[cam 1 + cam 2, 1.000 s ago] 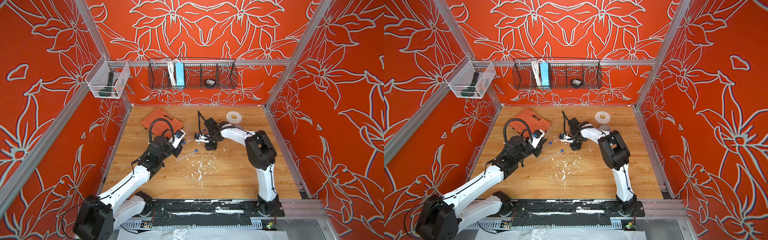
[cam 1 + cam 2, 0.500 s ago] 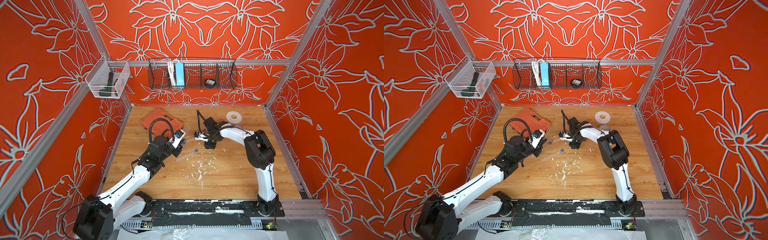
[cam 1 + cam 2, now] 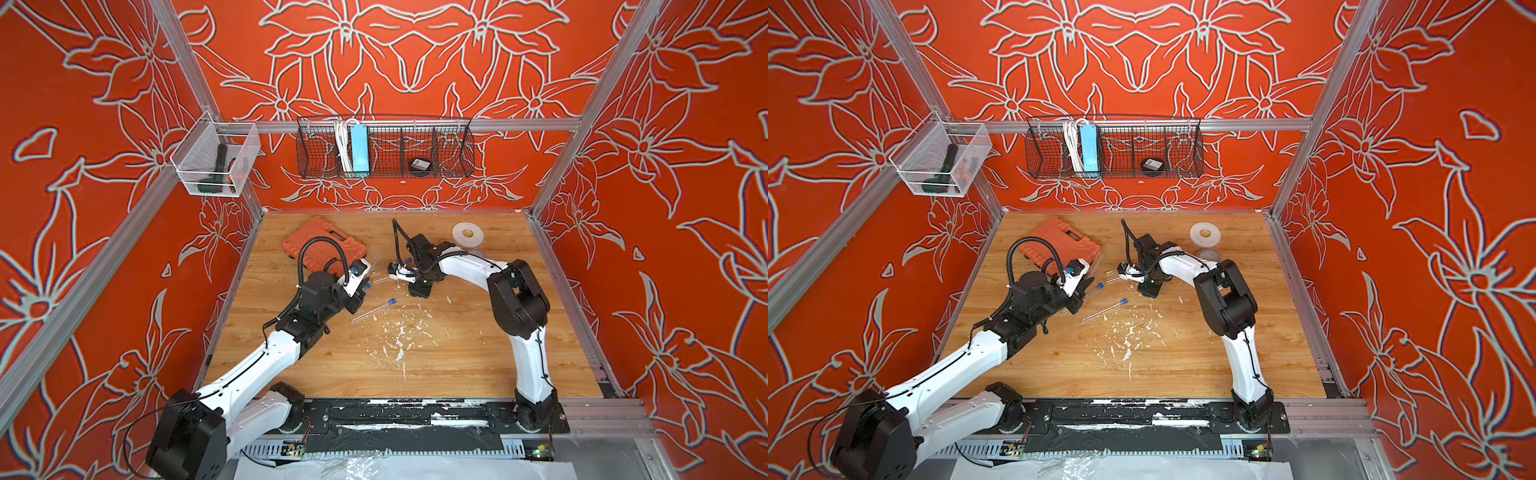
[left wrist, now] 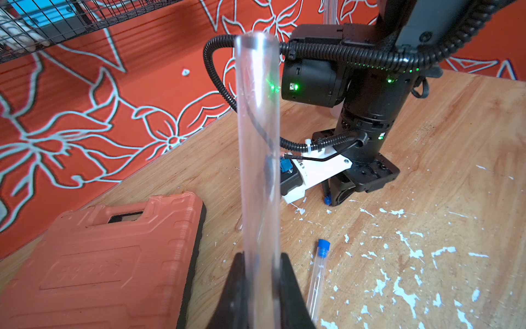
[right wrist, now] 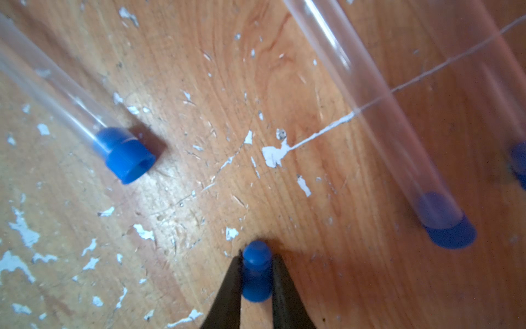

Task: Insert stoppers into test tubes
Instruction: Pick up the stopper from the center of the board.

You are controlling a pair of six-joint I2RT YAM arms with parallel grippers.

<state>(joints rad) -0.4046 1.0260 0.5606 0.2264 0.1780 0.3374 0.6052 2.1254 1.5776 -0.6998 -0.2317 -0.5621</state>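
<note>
In the left wrist view my left gripper (image 4: 260, 257) is shut on a clear test tube (image 4: 257, 136). The tube sticks straight out, its open mouth toward the right arm. My right gripper (image 5: 256, 260) reaches down to the wooden table, shut on a small blue stopper (image 5: 256, 273) that touches the wood. Three stoppered tubes lie round it: one (image 5: 71, 99) to one side, one (image 5: 384, 119) on the other, and a third stopper (image 5: 519, 162) at the frame's edge. In both top views a stoppered tube (image 3: 374, 309) (image 3: 1104, 311) lies between the arms.
An orange tool case (image 3: 324, 245) lies at the back left, close behind the left wrist. A tape roll (image 3: 468, 235) sits at the back right. White flecks (image 3: 399, 336) dot the table's middle. A wire basket (image 3: 384, 149) and a clear bin (image 3: 216, 160) hang on the walls.
My right gripper has shut on the blue stopper on the table. The left arm has held still with its tube.
</note>
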